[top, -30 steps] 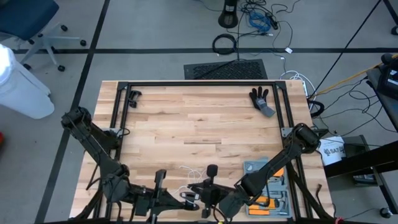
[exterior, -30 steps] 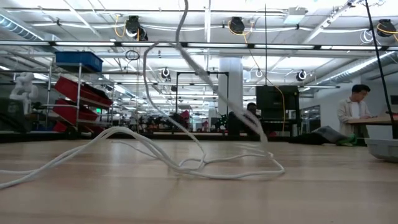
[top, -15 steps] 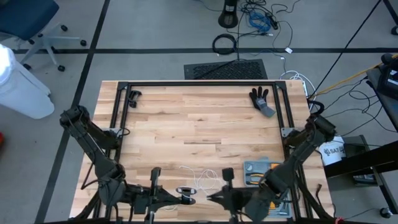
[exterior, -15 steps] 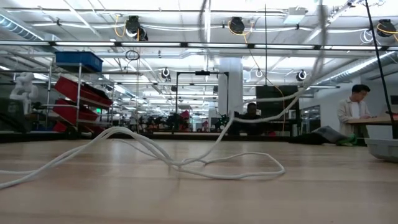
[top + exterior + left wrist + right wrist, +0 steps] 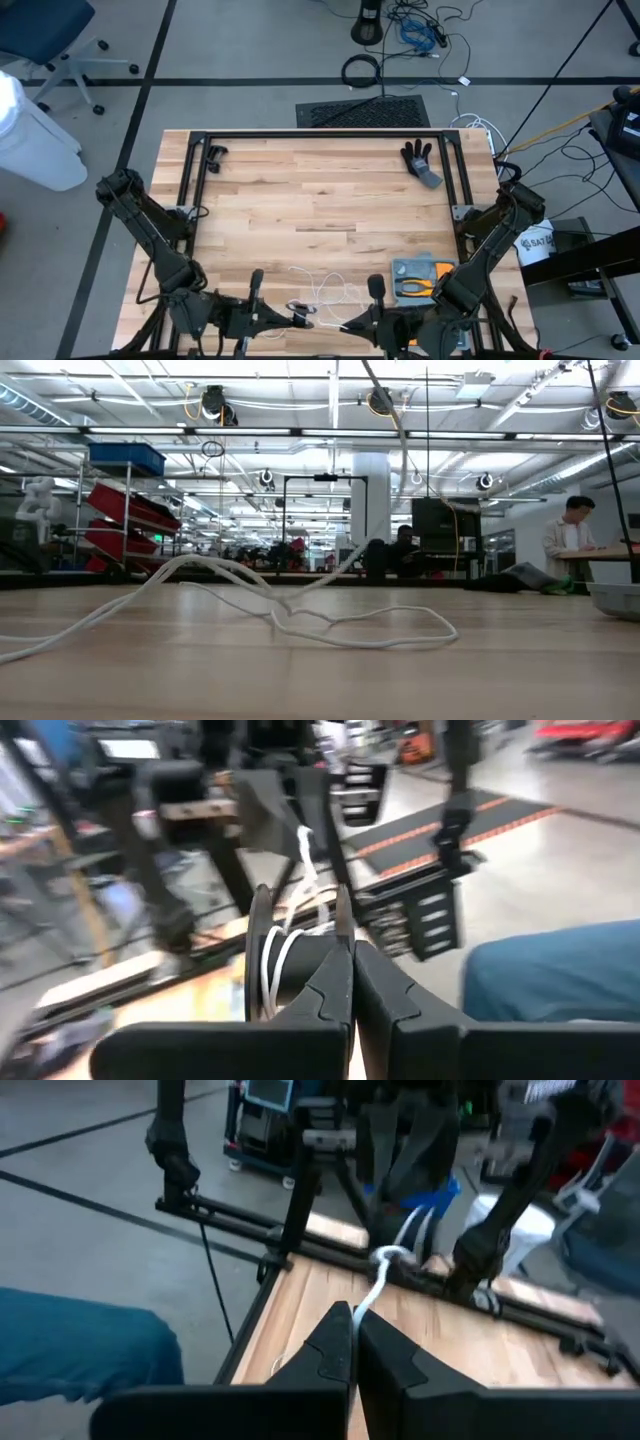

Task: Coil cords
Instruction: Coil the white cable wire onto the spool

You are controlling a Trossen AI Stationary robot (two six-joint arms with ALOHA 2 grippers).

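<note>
**benchrat:** So what's hard to see here? From overhead both arms are bunched at the near edge of the table (image 5: 320, 200), and the bottom of the shot cuts them off.

**spoolfan:** Yep. The left gripper (image 5: 300, 318) has its fingers pressed together on the black reel (image 5: 262, 955). You only get the reel edge-on in the left wrist view, with a few white turns wound on it, so its face is hidden. From above it's basically a dark blob at the fingertips.

**benchrat:** And the white cord (image 5: 300, 615)?

**spoolfan:** One cord, far as I can count. It runs from the reel across to the right gripper (image 5: 345, 326), with loose loops lying on the wood just past both grippers' tips. The right gripper's fingers are closed tight with the cord pinched between them; the right wrist view shows it rising from the tips.

**benchrat:** Low view?

**spoolfan:** Loops flat on the table, one strand going up out of frame. No grippers visible there.

**benchrat:** Other stuff?

**spoolfan:** One black glove (image 5: 420, 160) at the far side, well away from both grippers, and one grey tray (image 5: 425, 275) with orange tools just beyond the right gripper, half hidden by the arm.
</note>
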